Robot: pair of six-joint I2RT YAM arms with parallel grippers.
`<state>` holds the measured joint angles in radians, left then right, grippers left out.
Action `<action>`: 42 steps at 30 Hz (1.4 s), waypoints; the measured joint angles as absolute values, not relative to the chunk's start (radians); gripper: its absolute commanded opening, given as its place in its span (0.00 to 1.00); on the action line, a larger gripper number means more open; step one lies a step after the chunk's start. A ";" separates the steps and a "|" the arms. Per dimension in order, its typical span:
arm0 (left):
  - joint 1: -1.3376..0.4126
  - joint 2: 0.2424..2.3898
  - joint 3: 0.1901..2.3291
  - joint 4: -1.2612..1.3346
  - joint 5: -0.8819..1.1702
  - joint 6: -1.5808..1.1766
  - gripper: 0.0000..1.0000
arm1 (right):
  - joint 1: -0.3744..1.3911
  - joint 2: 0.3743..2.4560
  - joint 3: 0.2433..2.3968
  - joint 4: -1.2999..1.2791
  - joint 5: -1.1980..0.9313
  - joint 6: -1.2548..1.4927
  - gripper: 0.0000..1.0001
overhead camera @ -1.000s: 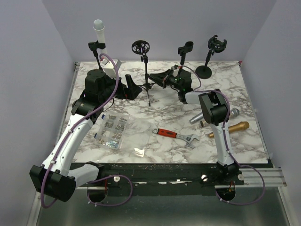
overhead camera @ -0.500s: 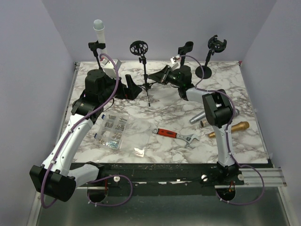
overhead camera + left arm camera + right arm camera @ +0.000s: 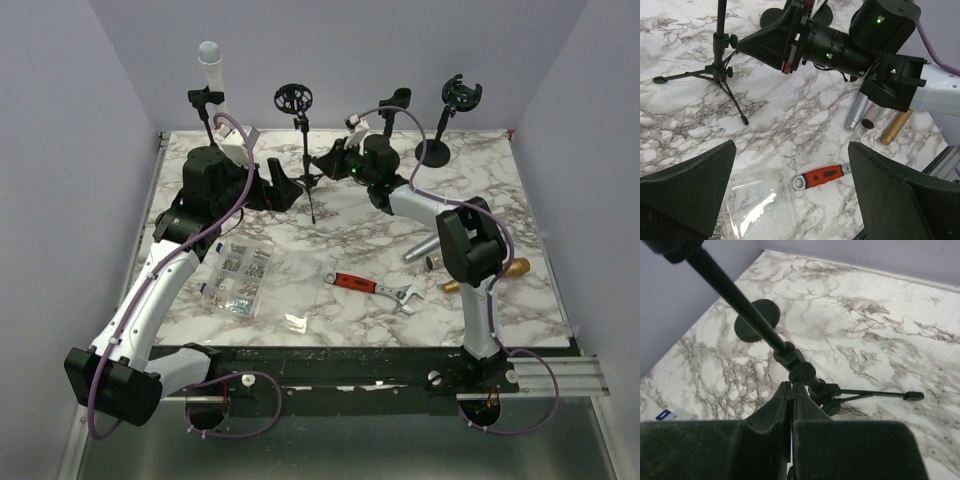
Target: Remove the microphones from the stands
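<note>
Overhead, my two arms reach to the far half of the marble counter [image 3: 345, 325], one on each side of the tripod stand [image 3: 305, 150]. My right end effector [image 3: 791, 387] has its jaws pressed together with nothing between them. Its tip sits just right of the stand's lower collar, where the legs spread, and I cannot tell whether it touches the pole. My left end effector [image 3: 791, 150] is spread wide and carries nothing. It hangs left of the stand, and its wrist view looks across the counter toward the right arm. The stand is upright, and a round black shock mount [image 3: 293, 97] sits at the top of its pole. The silver microphone [image 3: 856, 112] lies flat on the counter to the right, well apart from the tripod and partly covered from above by my right arm. The gold microphone [image 3: 896, 128] lies further right, with another microphone between them, and the two are clearly apart at their near ends. A red-handled wrench [image 3: 375, 286] rests at centre near. A clear plastic box of small hardware [image 3: 238, 272] sits at left near, beside my left arm.
</note>
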<state>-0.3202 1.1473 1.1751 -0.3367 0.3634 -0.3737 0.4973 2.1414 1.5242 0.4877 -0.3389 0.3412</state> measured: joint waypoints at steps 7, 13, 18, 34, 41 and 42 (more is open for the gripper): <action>-0.320 1.153 1.175 -0.337 0.363 -0.374 0.99 | 0.548 2.093 1.441 0.443 -0.184 0.120 0.01; -0.320 1.157 1.175 -0.336 0.363 -0.374 0.98 | 0.548 2.043 1.405 0.423 -0.168 0.150 0.48; -0.320 1.158 1.175 -0.336 0.364 -0.374 0.99 | 0.534 2.036 1.419 0.419 -0.224 0.329 0.72; -0.320 1.157 1.175 -0.330 0.371 -0.374 0.99 | 0.409 2.292 1.438 0.724 -0.485 1.335 0.71; -0.320 1.154 1.174 -0.329 0.371 -0.374 0.99 | 0.400 2.360 1.506 0.787 -0.515 1.539 0.65; -0.320 1.154 1.174 -0.330 0.371 -0.374 0.98 | 0.400 2.365 1.519 0.793 -0.519 1.555 0.65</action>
<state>-0.3199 1.1538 1.1736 -0.3298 0.3714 -0.3740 0.4000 2.3650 1.5188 0.7933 -0.5190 1.5555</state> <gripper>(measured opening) 0.980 0.656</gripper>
